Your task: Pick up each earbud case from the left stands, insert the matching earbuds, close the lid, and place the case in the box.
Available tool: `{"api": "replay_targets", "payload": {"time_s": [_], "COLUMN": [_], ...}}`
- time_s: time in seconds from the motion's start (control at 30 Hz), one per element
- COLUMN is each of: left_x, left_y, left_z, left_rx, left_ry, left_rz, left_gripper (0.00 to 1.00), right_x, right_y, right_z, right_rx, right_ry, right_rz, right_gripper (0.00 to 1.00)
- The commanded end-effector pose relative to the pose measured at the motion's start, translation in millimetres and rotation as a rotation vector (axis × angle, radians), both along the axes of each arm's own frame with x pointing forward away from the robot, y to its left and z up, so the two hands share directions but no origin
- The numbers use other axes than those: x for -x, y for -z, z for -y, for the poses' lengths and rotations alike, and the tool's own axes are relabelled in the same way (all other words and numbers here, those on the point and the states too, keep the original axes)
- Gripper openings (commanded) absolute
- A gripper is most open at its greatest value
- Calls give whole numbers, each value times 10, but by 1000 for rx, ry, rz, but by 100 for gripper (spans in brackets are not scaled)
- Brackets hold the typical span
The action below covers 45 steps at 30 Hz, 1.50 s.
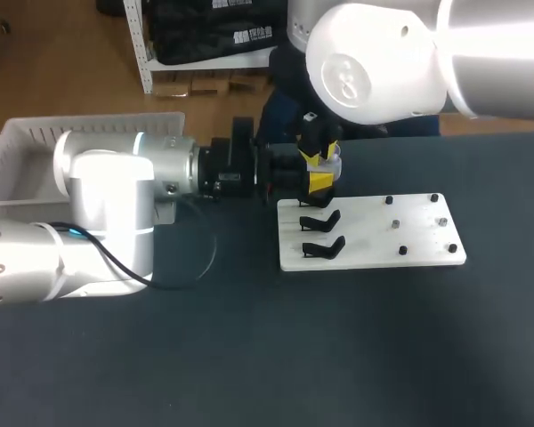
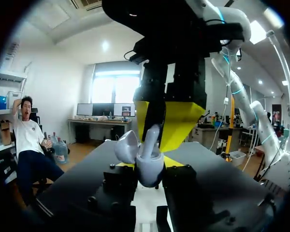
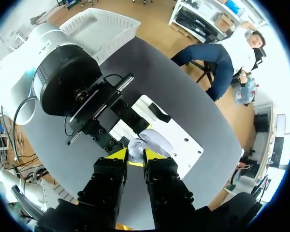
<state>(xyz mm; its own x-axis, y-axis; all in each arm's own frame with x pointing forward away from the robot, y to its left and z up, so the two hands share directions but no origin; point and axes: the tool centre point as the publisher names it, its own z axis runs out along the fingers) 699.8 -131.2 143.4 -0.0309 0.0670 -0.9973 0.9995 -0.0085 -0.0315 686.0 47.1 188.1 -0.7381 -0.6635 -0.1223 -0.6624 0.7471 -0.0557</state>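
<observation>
One white board on one dark table. On the board, two black stands show plainly at its left and six small pegs at its right. One open white case. One white box, far left. Two arms: left arm, right arm.

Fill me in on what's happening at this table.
The left pincer grips an open white earbud case over the white stand board. The right pincer hangs above it, holding an earbud at the case's opening. The lid is up, and the case has not yet gone into the white basket.
</observation>
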Motion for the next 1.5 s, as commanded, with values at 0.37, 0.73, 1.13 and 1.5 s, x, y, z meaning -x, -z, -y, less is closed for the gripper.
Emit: {"api": "replay_targets", "payload": {"time_s": [0.37, 0.73, 1.13, 1.5], "left_x": [11, 11, 11, 11], "left_y": [-3, -3, -3, -3], "left_z": [10, 10, 10, 10], "left_rx": [6, 6, 6, 6], "left_ry": [-4, -4, -4, -4], "left_rz": [5, 5, 5, 5], "left_gripper": [0, 0, 0, 0], "right_x": [0, -5, 55, 321], "right_y": [13, -61, -232, -178], "right_z": [-8, -5, 19, 33], "right_rx": [3, 6, -2, -21], "right_ry": [5, 7, 20, 33], "right_rz": [-3, 15, 64, 46], "right_gripper": [38, 39, 40, 13]}}
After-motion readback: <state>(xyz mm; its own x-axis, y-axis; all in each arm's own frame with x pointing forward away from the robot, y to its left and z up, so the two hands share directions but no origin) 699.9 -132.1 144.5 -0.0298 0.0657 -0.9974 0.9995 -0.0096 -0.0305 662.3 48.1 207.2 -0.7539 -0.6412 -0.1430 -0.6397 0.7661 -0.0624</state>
